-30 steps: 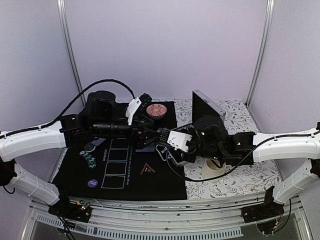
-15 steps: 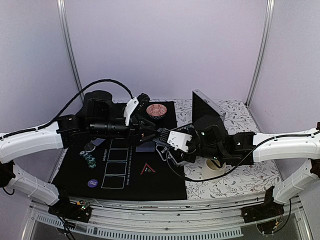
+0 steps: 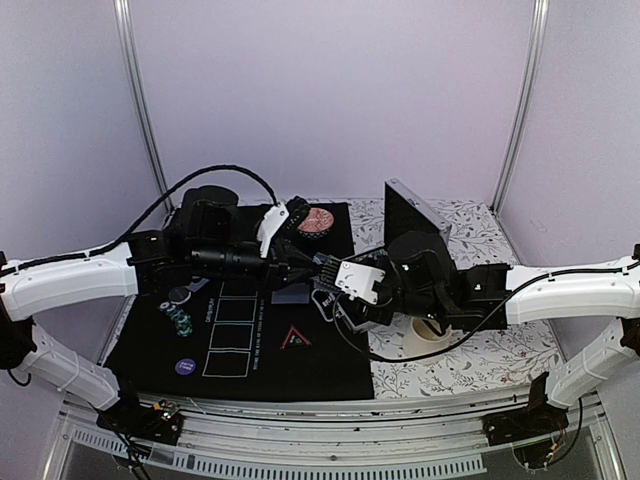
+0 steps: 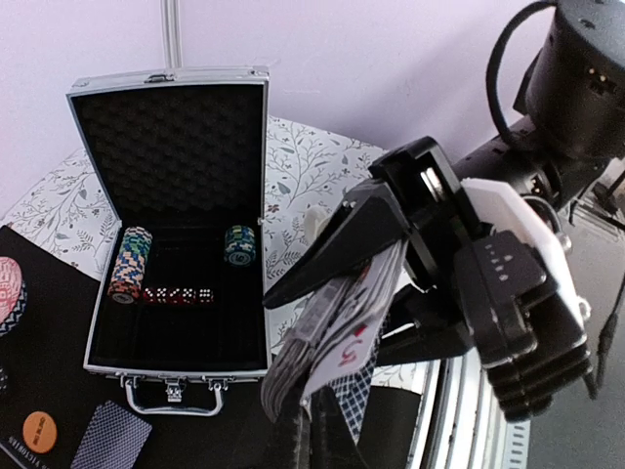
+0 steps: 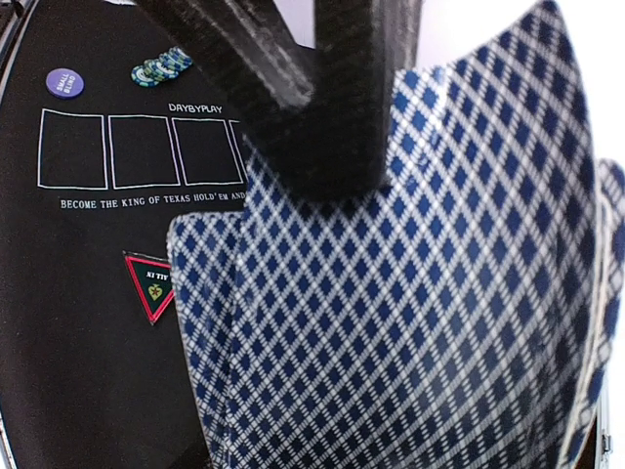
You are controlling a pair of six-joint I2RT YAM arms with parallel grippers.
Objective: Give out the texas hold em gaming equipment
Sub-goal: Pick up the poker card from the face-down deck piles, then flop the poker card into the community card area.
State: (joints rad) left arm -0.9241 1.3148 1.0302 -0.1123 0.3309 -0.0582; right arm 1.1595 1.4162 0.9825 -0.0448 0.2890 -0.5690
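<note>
My right gripper (image 3: pixel 328 272) is shut on a deck of blue-checked playing cards (image 5: pixel 410 293), held above the black mat (image 3: pixel 330 370). The deck's back fills most of the right wrist view and hides that gripper's own fingers. My left gripper (image 4: pixel 314 432) is shut on the lower edge of one card (image 4: pixel 356 347) that sticks out of the deck and shows a red number. One card (image 3: pixel 292 295) lies face down on the mat. A red triangle marker (image 5: pixel 151 283), a purple disc (image 5: pixel 64 83), an orange disc (image 4: pixel 39 430) and a few green chips (image 5: pixel 161 66) also lie on the mat.
An open metal case (image 4: pixel 176 366) at the back right holds two chip stacks (image 4: pixel 131 266) and red dice (image 4: pixel 176 293). A red patterned bowl (image 3: pixel 316 220) stands at the mat's far edge. A white cup (image 3: pixel 430 335) sits under the right arm.
My left gripper has closed from wide open onto a card of the deck and shifted slightly right. The right gripper and its deck have stayed put.
</note>
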